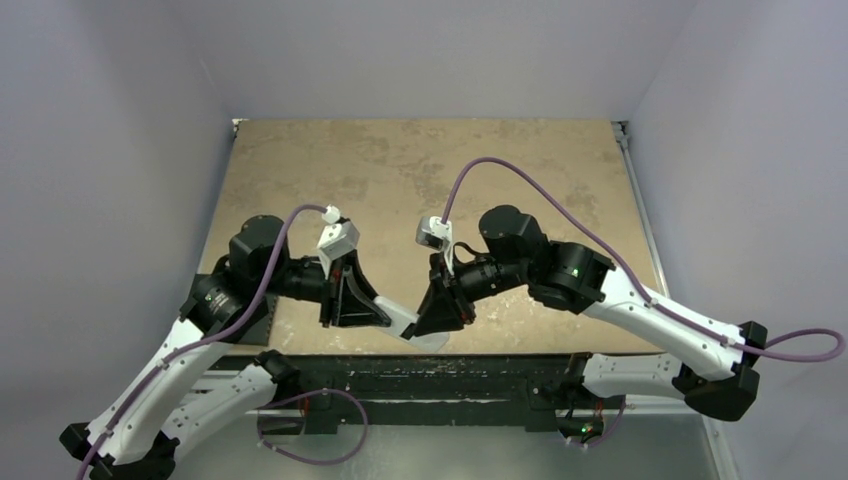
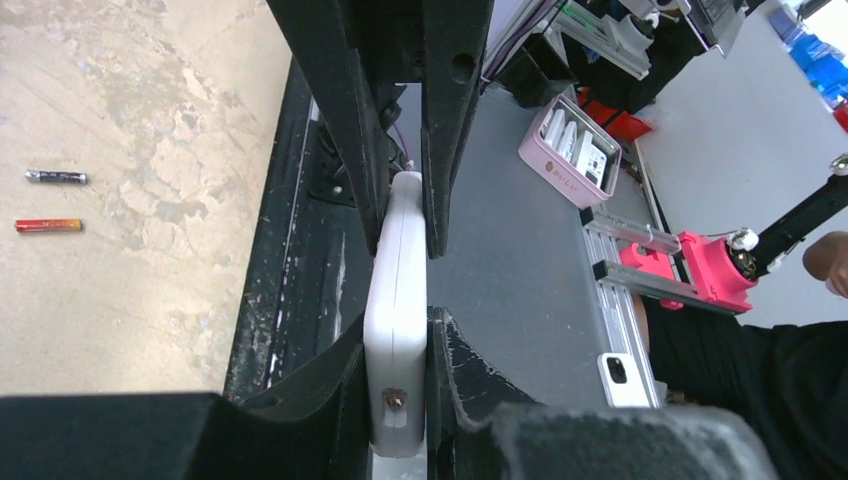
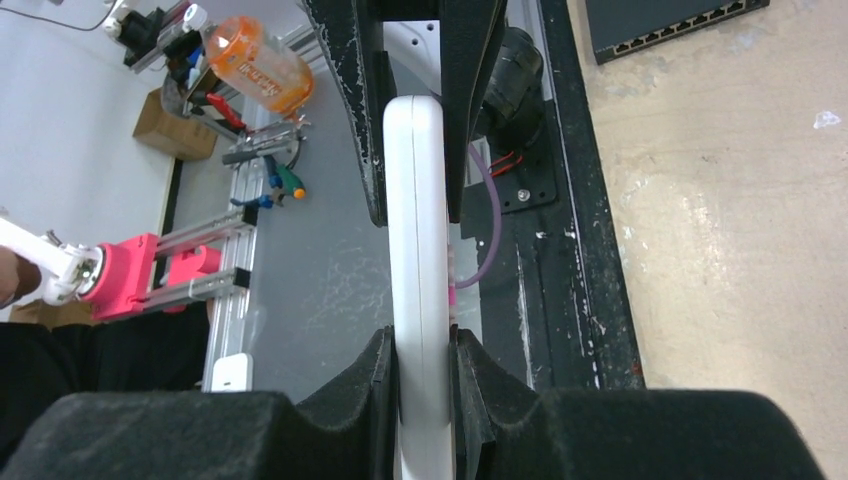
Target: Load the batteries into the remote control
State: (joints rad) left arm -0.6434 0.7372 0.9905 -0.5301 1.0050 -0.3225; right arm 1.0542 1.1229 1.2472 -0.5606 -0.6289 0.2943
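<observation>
Both arms are holding the remote control [image 2: 397,290] edge-on in the air over the near edge of the table [image 2: 150,100], probably so that one can steady it while the other regrips or turns it. The left gripper [image 1: 380,317] is clamping one end and the right gripper [image 1: 440,312] is pinching the other. The reddish-orange battery [image 2: 47,225] and the dark battery [image 2: 55,177] are lying parallel on the tabletop, well apart from the remote, not yet loaded.

Overhead, wrist close-ups: shared remote control [image 3: 415,250]
</observation>
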